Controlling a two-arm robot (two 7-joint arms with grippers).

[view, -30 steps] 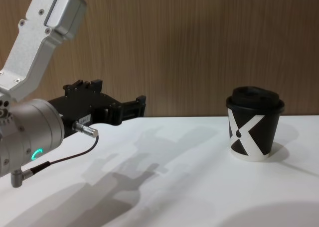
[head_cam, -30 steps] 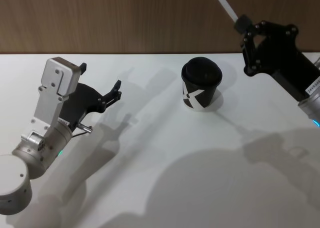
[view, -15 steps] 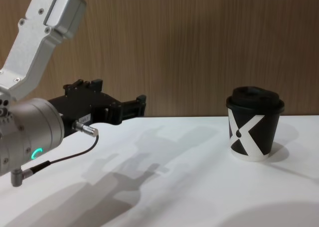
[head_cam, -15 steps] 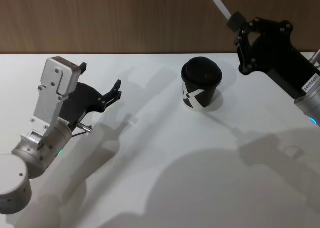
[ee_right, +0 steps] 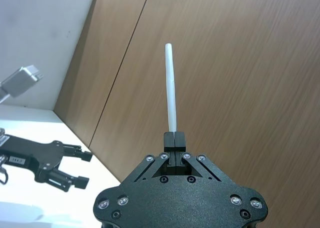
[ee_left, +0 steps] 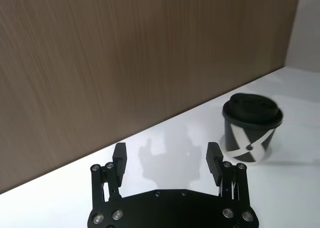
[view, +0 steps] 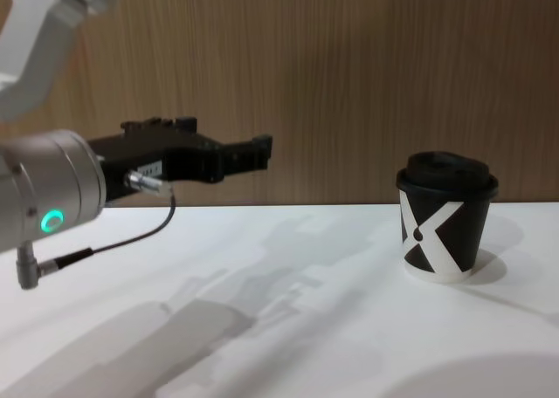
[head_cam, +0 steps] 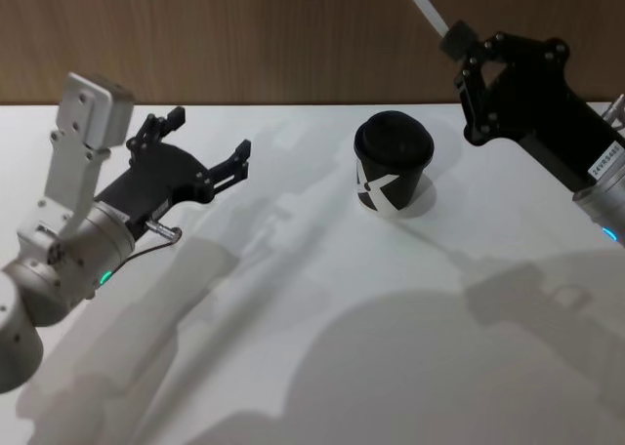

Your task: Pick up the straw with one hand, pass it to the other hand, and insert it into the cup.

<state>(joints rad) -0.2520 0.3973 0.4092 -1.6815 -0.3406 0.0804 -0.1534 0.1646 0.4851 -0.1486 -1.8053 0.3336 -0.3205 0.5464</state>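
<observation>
Left gripper (head_cam: 210, 135) risen since last frame, shifted toward frame centre; jaws wide apart, empty. Right gripper (head_cam: 455, 41), upper right, pinches straw (head_cam: 422, 0). Lidded cup (head_cam: 392, 177) between them.

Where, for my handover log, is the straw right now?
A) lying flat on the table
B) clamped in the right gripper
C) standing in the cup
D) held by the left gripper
B: the right gripper is shut on the straw, which sticks out from its fingertips, while the left gripper is open with nothing between its fingers and the cup has no straw in its lid.
</observation>
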